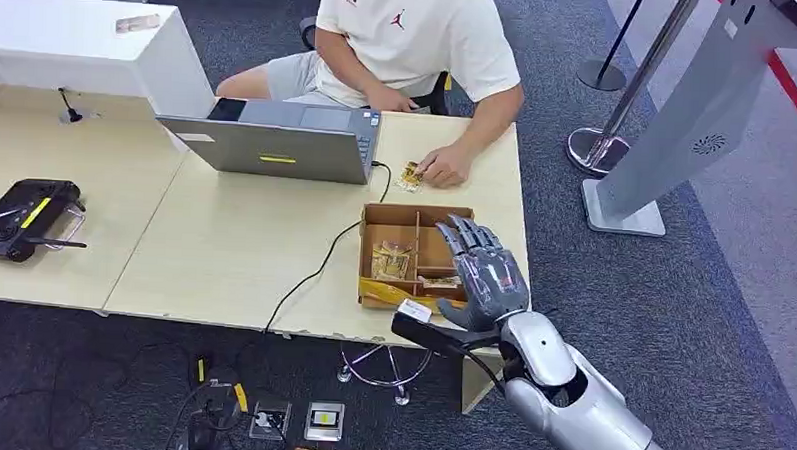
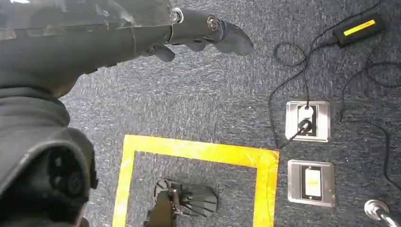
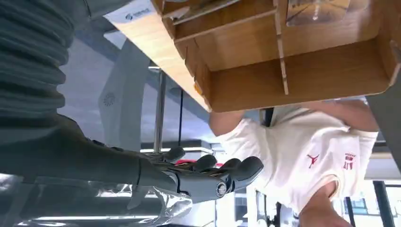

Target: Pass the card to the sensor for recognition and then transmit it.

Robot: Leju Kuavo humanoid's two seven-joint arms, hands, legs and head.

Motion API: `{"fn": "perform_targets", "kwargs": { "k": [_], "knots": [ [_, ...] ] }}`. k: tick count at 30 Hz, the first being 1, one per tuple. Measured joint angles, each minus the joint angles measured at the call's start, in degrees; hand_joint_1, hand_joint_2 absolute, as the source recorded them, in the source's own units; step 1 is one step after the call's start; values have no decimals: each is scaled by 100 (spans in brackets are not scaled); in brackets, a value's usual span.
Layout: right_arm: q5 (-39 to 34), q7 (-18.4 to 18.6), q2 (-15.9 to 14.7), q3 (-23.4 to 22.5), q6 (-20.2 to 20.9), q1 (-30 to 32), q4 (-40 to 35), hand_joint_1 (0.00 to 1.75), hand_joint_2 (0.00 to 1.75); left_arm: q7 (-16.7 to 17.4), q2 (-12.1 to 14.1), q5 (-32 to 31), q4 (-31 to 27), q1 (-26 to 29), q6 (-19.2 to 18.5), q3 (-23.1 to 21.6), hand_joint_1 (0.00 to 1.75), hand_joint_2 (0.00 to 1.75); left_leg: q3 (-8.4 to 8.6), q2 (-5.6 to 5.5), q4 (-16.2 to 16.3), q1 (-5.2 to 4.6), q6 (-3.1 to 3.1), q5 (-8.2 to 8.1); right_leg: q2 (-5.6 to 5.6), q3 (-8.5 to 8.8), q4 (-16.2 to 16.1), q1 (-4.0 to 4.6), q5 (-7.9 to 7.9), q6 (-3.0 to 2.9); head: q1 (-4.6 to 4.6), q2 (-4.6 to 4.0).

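**Right hand poised above the card box, before the pick-up**

Cards [image 1: 393, 259] in clear sleeves lie in the left compartments of the divided cardboard box [image 1: 385, 217] at the table's [image 1: 224, 249] near right edge; one more card [image 1: 410, 176] lies beyond the box under a seated person's hand [image 1: 445, 167]. The right hand [image 1: 481, 271] hangs over the box's right compartments, palm turned toward the cards, fingers [image 1: 463, 234] extended and spread apart, holding nothing. The forearm rises from below right, wrist bent upward. The sensor is probably the grey kiosk [image 1: 678, 125] standing on the carpet to the right, well apart from the table. Judged from this pose, the step in hand is the grasp: the hand should shift left over the card compartment, descend between the dividers, and pinch a single sleeve by its edge. The left hand [image 2: 208, 35] hangs toward the floor, fingers extended, holding nothing.
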Motion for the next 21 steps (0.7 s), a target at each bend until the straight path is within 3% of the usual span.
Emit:
{"fn": "perform_targets", "kwargs": {
  "k": [21],
  "knots": [
    [-9,6,109,151,-20,-204,704,0,175,59,-4,-230,2,-53,-9,-9,0,0,-1,-1,0,0,0,0,0,0,0,0,0,0,0,0]
  ]
}}
